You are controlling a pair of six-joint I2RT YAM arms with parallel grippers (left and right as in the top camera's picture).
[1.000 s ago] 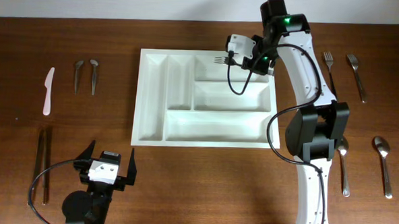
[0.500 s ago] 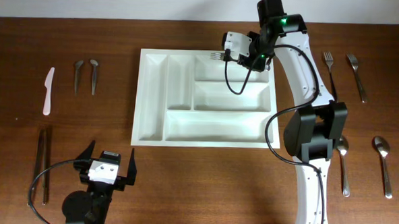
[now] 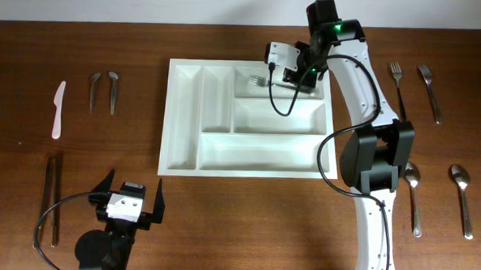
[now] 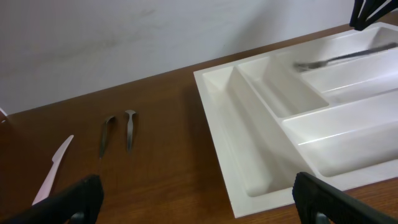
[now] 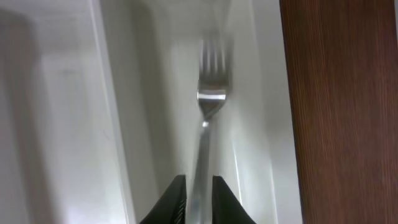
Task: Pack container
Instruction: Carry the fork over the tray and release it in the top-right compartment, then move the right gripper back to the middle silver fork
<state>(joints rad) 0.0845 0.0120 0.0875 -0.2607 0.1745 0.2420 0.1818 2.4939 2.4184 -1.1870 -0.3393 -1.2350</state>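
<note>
The container (image 3: 178, 169) is a white compartment tray in the middle of the table; its rim (image 4: 217, 118) also shows in the left wrist view. A metal fork (image 3: 257, 80) lies blurred in the top long compartment, tines pointing left. My right gripper (image 3: 296, 75) hovers over its handle end. In the right wrist view the fingers (image 5: 195, 180) stand slightly apart, with the blurred fork (image 5: 211, 99) loose between them in the top compartment. Near the front left edge, my left gripper (image 3: 130, 194) is wide open and holds nothing; in its own view (image 4: 199, 211) wood and the tray's near corner lie between the fingers.
Left of the tray lie a white plastic knife (image 3: 59, 108), two small spoons (image 3: 95, 90) and two dark sticks (image 3: 51, 200). To the right of the tray are two forks (image 3: 397, 81) and two spoons (image 3: 463, 198). The right arm reaches over the tray's right edge.
The right gripper's jaws have parted a little and the fork has dropped from them into the top compartment. The left arm has not moved.
</note>
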